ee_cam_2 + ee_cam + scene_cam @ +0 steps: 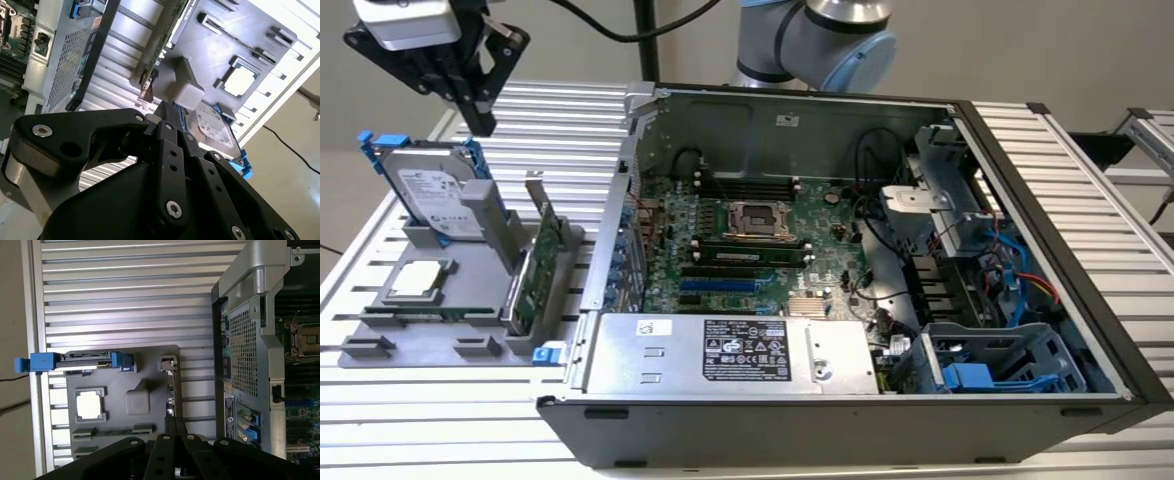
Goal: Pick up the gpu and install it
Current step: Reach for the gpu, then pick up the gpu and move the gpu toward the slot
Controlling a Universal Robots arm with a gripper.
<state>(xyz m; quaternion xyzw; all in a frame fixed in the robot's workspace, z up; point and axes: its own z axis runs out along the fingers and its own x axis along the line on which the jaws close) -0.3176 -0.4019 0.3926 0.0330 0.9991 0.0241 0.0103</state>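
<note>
gpu (540, 262) upright — gripper (482, 124) well above

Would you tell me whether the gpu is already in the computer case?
Not installed: the gpu stands on edge in the grey holder beside the open case.

table (414, 420) — ribbed metal slats | wall (1027, 50) plain beige | floor (12, 300) tan (thin dark cable (290, 148) across it)

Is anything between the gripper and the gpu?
Nothing visible. The gripper hangs in open air above the grey holder; the gpu stands on edge there with its top edge uncovered. The hard drive stands beside it, toward the exterior view's left, not over it.
</note>
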